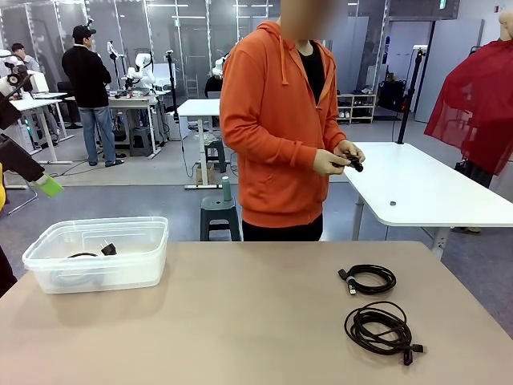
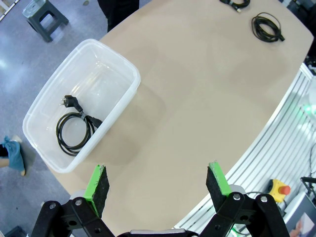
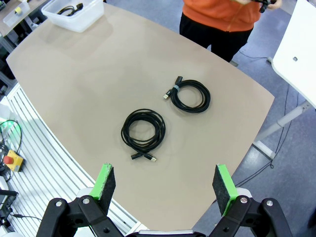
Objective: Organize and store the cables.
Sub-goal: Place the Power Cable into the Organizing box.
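Looking down the left wrist, I see my left end effector with its jaws spread wide and nothing between them, hanging high over the worktop's left side. Beyond it a clear bin sits at the far left corner, and one plugged cable lies coiled on its floor. The bin's walls stand up around that cable.

My right end effector is likewise wide open and empty, above the near right corner. Below it lie two loose cables near the right edge, a little apart from each other: the nearer coil and the farther coil, which has a pale tie at one end.

A person in an orange hoodie stands at the far edge. Both of the person's hands are on a small cable bundle, held up off the worktop.

Between the bin and the two coils the middle of the worktop is broad and bare. On the floor past the far edge stand a grey stool and, toward the right, a white table.
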Action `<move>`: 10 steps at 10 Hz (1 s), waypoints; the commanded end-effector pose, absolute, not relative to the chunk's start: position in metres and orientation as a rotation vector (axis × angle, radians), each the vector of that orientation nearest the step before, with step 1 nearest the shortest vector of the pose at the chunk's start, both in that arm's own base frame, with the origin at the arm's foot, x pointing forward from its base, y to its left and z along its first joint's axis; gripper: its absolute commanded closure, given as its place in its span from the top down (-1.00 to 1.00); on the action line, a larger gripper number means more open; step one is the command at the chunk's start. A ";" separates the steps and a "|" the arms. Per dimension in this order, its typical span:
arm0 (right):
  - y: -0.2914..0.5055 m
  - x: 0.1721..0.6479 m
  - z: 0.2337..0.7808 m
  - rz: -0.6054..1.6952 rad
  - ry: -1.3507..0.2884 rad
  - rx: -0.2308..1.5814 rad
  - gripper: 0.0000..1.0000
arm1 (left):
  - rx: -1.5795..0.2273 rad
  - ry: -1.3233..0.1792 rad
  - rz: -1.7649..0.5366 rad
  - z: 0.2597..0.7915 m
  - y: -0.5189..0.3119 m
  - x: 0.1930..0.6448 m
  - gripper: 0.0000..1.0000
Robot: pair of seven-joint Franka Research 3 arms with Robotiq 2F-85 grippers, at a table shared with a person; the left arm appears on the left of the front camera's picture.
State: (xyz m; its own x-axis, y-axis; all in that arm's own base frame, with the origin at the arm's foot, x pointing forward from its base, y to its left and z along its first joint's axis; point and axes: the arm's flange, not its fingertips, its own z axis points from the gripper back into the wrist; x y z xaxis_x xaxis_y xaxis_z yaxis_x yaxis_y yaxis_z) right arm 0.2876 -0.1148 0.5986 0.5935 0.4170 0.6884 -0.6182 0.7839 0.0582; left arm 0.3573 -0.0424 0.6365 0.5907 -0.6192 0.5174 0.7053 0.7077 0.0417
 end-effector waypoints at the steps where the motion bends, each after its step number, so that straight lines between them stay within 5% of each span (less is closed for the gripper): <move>1: -0.114 0.287 0.598 0.616 -0.719 0.309 1.00 | -0.180 -0.533 -0.769 0.635 -0.042 0.354 1.00; 10: -0.114 0.287 0.598 0.616 -0.719 0.309 1.00 | -0.180 -0.533 -0.769 0.635 -0.042 0.354 1.00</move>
